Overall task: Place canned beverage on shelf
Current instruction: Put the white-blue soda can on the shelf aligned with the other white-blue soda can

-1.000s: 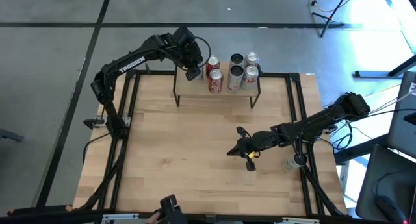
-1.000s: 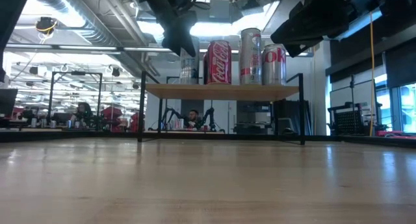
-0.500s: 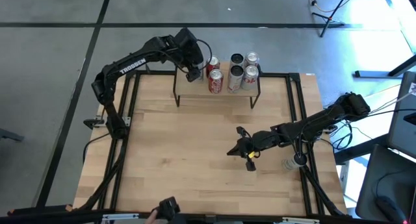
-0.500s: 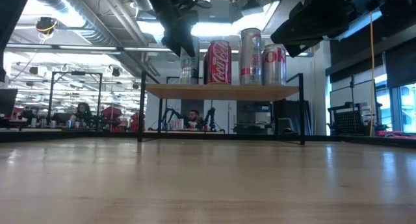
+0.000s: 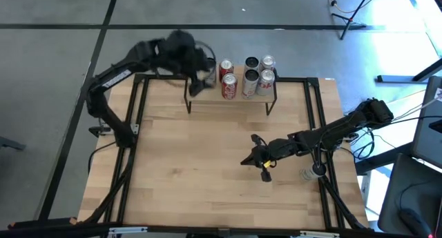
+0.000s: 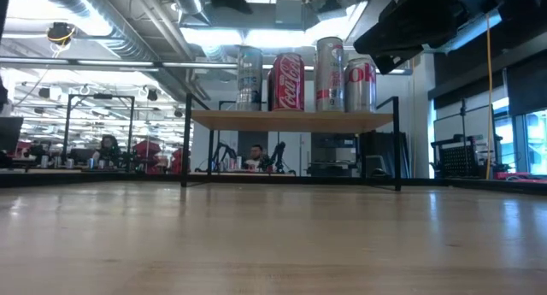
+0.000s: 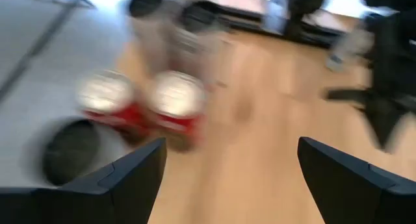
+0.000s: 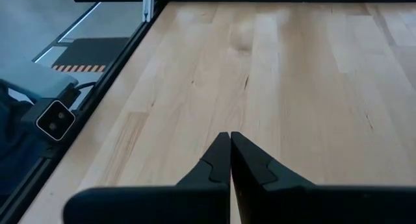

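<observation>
Several beverage cans [image 5: 247, 76], red and silver, stand upright on the shelf [image 6: 291, 120], a light-wood board on thin black legs at the table's far edge. They also show in the low view [image 6: 301, 75] and, blurred, in the left wrist view [image 7: 170, 107]. My left gripper [image 5: 198, 83] is open and empty, high above the shelf's left end, with its fingers wide apart in its wrist view [image 7: 231, 146]. My right gripper [image 5: 244, 161] is shut and empty over the bare table right of centre, and it also shows in its wrist view [image 8: 229, 137].
The wooden table [image 5: 193, 162] has free room in front of the shelf and across its left and near parts. A small clear object [image 5: 308, 174] sits by the right arm. In the low view, people and workstations [image 6: 102, 150] show in the room behind.
My left gripper has gone up and toward the table's left edge, away from the cans; in the low view it has risen off the shelf's left end, and the silver can behind it now shows whole. The cans have stayed in place.
</observation>
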`<state>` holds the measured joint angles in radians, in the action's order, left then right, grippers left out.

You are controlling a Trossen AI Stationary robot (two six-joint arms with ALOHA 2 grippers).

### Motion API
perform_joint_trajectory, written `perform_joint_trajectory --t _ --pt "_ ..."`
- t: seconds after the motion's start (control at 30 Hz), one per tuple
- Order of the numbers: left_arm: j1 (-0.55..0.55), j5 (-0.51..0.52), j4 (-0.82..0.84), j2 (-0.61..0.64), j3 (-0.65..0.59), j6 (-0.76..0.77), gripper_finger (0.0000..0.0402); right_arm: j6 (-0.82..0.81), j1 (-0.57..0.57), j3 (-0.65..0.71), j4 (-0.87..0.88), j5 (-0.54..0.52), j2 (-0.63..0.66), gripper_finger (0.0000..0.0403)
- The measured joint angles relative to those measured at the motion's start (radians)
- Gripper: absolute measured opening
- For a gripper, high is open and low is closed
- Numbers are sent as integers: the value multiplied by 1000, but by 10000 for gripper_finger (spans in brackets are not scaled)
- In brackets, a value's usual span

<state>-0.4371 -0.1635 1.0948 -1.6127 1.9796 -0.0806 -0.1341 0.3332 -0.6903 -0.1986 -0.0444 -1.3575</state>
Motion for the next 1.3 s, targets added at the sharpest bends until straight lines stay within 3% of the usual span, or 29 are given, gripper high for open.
perform_joint_trajectory --t 0.17,0.33,0.5,0.73,0.9,1.03,1.13,1.3 --pt "214 73 -49 87 -175 111 331 -10 0 0 -37 1 0 3" --pt "461 284 -341 216 -523 201 331 -16 0 -44 60 8 21 3" --pt "672 435 -754 314 -886 281 331 -98 35 -175 423 -36 87 3" --pt "858 434 -1417 229 -1219 313 331 -441 208 -421 1055 -187 129 3" --pt "924 435 -1729 58 -1262 309 331 -771 357 -536 1359 -208 130 3" --pt "943 435 -1841 -80 -1211 311 331 -1026 456 -546 1504 -161 130 17" --pt "947 435 -1848 -140 -1158 321 331 -1182 519 -542 1593 -116 129 60" --pt "948 435 -1846 -194 -1101 340 331 -1398 608 -541 1768 -67 129 178"
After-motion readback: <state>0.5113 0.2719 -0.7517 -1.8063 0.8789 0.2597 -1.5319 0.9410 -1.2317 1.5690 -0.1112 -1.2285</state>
